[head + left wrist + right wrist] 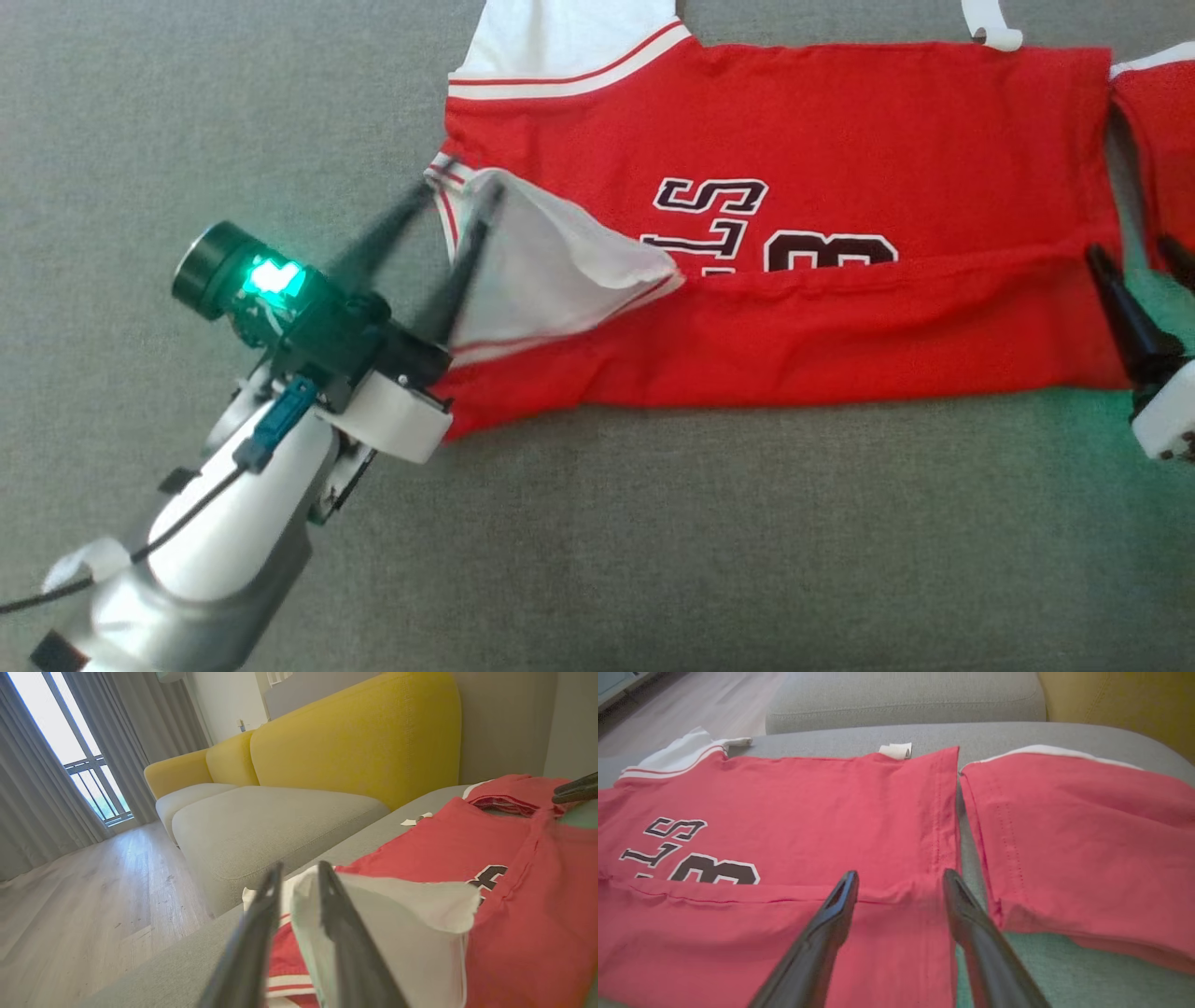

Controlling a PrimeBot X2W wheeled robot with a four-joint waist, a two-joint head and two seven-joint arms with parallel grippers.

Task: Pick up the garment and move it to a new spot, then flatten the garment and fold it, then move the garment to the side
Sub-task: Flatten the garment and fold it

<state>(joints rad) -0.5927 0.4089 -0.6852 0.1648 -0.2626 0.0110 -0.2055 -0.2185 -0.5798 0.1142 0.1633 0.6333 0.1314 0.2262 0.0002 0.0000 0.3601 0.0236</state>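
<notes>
On the grey cushion (653, 560), the red jersey (887, 140) has its near edge folded up over the lettering, so half the print's hidden, and another red piece (1162, 140) is cut off at the right. It runs long-ways left to right, neck end toward the robot's left. The left gripper (464, 189) sits parted around the white flap (551, 271); the right gripper (1134, 257) is spread over the hem, gripping nothing.

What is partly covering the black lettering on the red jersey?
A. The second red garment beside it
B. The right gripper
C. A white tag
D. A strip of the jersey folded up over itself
D: the near long edge of the red jersey lies folded up, and its fold line cuts across the bottom of the black lettering.
</notes>
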